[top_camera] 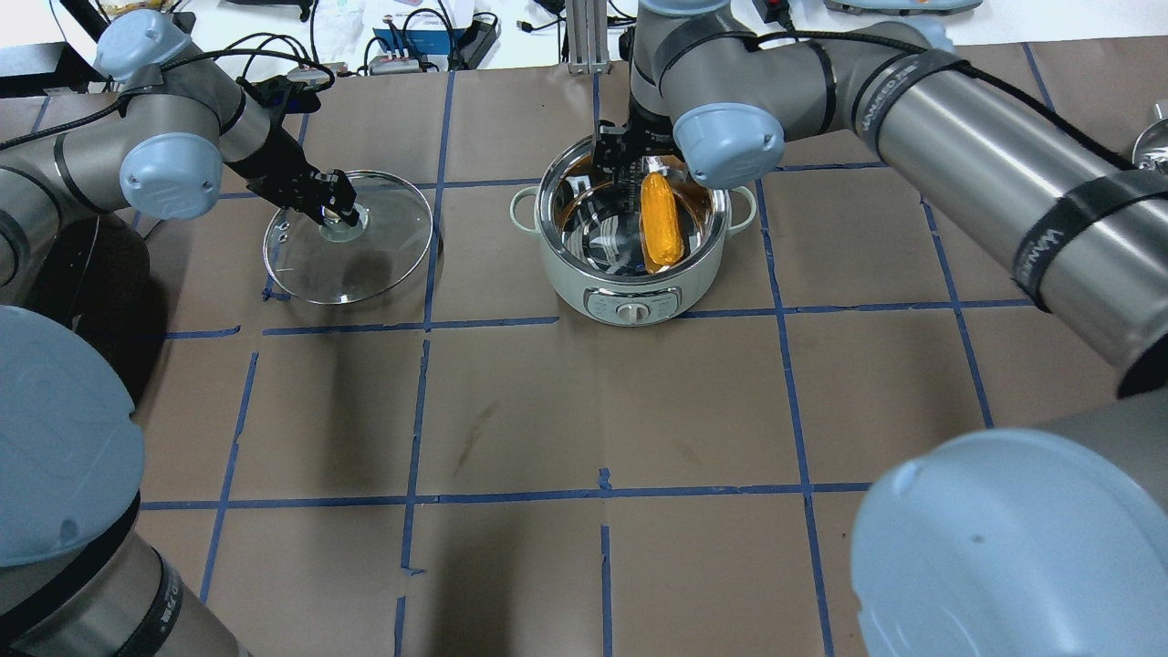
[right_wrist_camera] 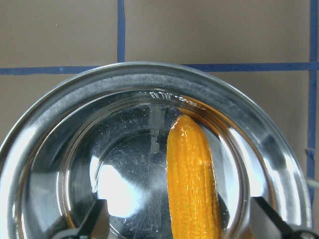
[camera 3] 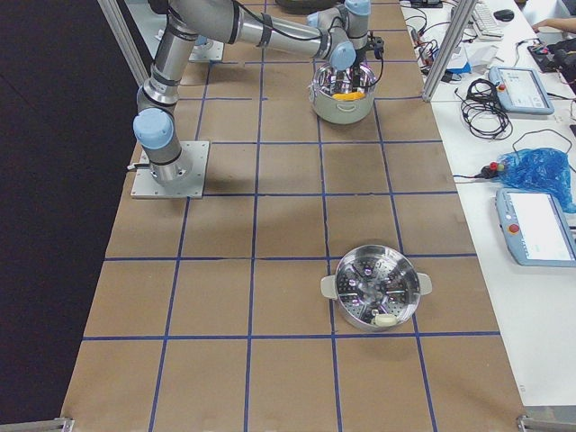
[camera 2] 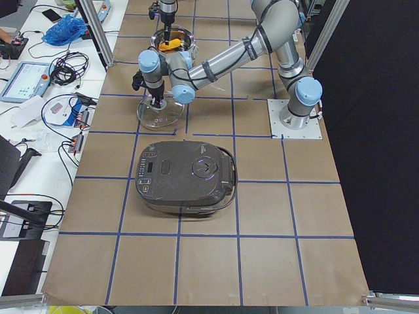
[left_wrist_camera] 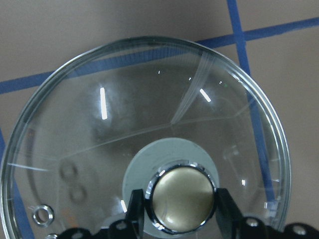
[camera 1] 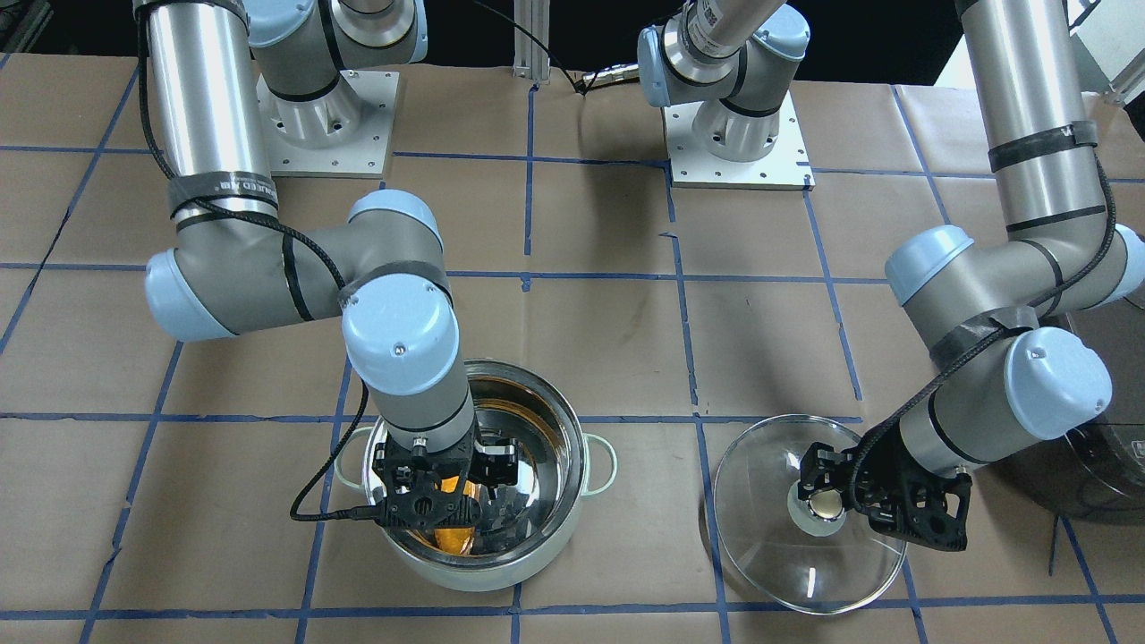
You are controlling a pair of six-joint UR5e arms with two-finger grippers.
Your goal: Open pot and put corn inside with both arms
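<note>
The mint-green pot (top_camera: 570, 278) stands open, seen from the front (camera 1: 577, 465). The yellow-orange corn (top_camera: 659, 219) lies inside on its shiny bottom and also shows in the right wrist view (right_wrist_camera: 194, 174). My right gripper (top_camera: 630, 173) hangs over the pot's mouth, open, its fingers wide apart on either side of the corn and not touching it (right_wrist_camera: 179, 221). The glass lid (top_camera: 374, 255) is held above the table apart from the pot. My left gripper (top_camera: 338, 212) is shut on the lid's knob (left_wrist_camera: 182, 199), one finger (left_wrist_camera: 135, 209) on each side.
A dark grey rice cooker (camera 2: 186, 176) sits by the left arm, at the table's left end (camera 1: 1105, 465). A steel steamer pot (camera 3: 376, 290) stands far off towards the table's right end. Cables and devices lie beyond the far edge (top_camera: 411, 41).
</note>
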